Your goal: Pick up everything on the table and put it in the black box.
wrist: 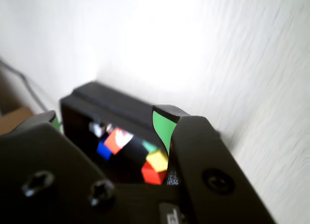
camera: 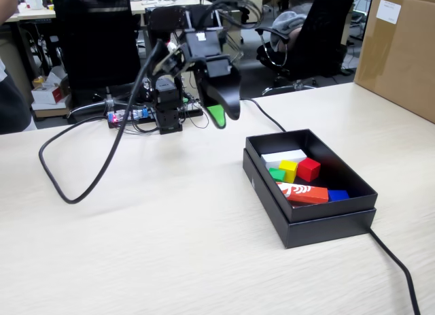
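Observation:
The black box [camera: 264, 187] stands on the table at the right. It holds a white block [camera: 284, 156], a yellow cube [camera: 288, 170], a red cube [camera: 308, 169], a green piece [camera: 276, 173], an orange-red packet [camera: 302, 192] and a blue cube [camera: 338, 194]. My gripper [camera: 223, 114] hangs in the air to the left of the box and behind it. In the wrist view my gripper [wrist: 109, 118] is open and empty, its green-padded jaws wide apart. Between them show the box [wrist: 111, 100], the red cube [wrist: 152, 173], the yellow cube [wrist: 157, 159] and the orange packet [wrist: 117, 139].
A thick black cable [camera: 64, 186] loops over the table's left side. Another cable [camera: 397, 267] runs from the box to the front right. The arm's base [camera: 168, 111] stands at the table's back edge. A cardboard box [camera: 401, 50] stands at the far right.

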